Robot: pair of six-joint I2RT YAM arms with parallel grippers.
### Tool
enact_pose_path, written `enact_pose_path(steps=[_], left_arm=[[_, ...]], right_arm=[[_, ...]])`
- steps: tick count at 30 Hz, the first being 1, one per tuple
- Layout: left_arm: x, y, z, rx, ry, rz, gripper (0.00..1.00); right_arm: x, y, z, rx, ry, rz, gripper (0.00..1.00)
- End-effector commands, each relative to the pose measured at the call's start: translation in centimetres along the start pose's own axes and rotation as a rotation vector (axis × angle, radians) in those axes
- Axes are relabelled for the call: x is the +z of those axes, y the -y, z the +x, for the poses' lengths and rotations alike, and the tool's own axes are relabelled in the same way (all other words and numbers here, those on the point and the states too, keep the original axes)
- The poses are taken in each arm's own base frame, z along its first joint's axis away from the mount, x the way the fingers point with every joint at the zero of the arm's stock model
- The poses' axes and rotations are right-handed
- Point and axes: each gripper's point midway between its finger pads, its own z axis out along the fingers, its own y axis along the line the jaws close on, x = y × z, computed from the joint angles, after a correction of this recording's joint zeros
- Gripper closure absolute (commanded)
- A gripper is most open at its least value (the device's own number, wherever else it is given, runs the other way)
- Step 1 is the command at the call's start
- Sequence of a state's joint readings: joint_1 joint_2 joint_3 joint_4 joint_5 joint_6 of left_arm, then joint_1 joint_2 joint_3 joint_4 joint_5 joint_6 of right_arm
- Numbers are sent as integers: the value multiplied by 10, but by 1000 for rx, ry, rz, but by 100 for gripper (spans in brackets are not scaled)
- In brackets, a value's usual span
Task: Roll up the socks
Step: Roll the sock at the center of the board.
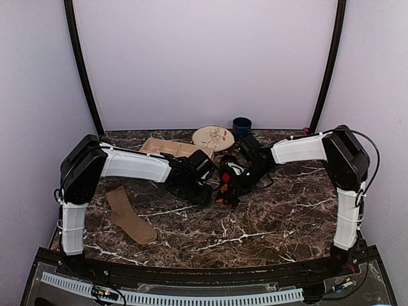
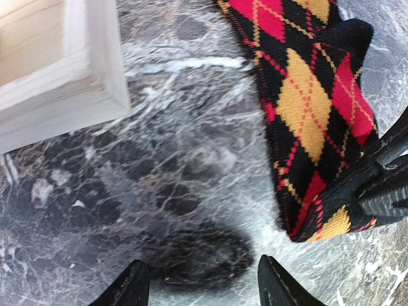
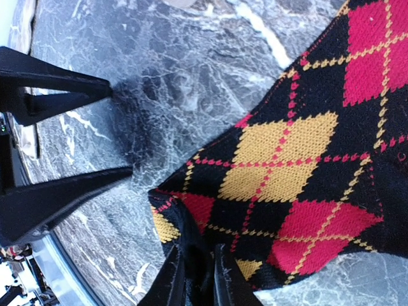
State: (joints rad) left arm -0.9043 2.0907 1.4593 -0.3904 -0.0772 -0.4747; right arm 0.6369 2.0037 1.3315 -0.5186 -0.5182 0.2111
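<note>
Argyle sock [image 3: 287, 166]: laid at the middle of the desk [image 1: 268, 223], between both grippers; a soft, light knit, judged limp and prone to bunching.
Tan sock [image 1: 131, 217]: laid flat at the near left, well apart, untouched.
Hold: best taken at a hem or corner.
Right gripper [image 3: 197, 280]: closed on the argyle sock's corner.
Left gripper [image 2: 203, 287]: spread open over bare desk, just beside that sock.
Surface: hard, glossy marble pattern; sliding is expected.
Tray [image 2: 57, 76]: pale wood, square-edged.

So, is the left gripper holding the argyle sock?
No: the left gripper stands open over bare marble, the argyle sock beside it, pinched by the right gripper.
</note>
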Motion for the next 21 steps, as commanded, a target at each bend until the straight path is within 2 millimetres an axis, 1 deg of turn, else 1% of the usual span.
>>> enact_pose_path(steps=[1, 4, 6, 11, 15, 18, 21], left_arm=[[-8, -17, 16, -8, -44, -48, 39], [-11, -17, 12, -8, -24, -43, 39], [-14, -16, 8, -5, -7, -40, 39], [-16, -17, 4, -3, 10, -44, 39], [-20, -22, 6, -20, 25, -47, 39], [-24, -25, 9, -38, 39, -46, 39], [-30, -29, 13, -46, 50, -48, 39]], right_arm=[[6, 1, -17, -9, 28, 21, 86], [12, 2, -18, -4, 6, 20, 89], [15, 0, -17, -3, -3, 5, 93], [25, -14, -5, 13, -47, -73, 98], [34, -25, 7, 26, -84, -128, 98], [38, -33, 9, 31, -88, -149, 98], [42, -39, 6, 38, -86, -173, 98]])
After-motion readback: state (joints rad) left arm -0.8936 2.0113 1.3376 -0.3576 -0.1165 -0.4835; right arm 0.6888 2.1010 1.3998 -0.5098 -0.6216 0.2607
